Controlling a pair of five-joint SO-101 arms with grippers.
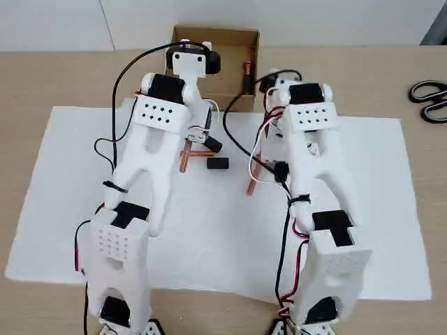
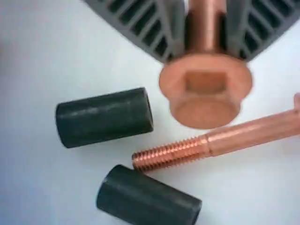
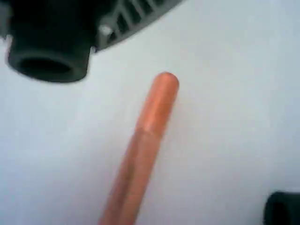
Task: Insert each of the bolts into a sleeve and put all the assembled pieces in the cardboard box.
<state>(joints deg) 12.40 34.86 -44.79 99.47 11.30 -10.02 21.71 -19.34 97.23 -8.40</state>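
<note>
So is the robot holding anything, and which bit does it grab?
The left end effector grips a copper-coloured metal bolt by its shank, just behind the flanged head. The right end effector seems to hold a black cylindrical sleeve by its sides.

1. No words, numbers or signs can be read on the cardboard box [image 1: 213, 30] at 12 o'clock on the table.
2. The bolt [image 2: 205, 89] and the sleeve [image 3: 47, 51] have no print that can be read.
</note>
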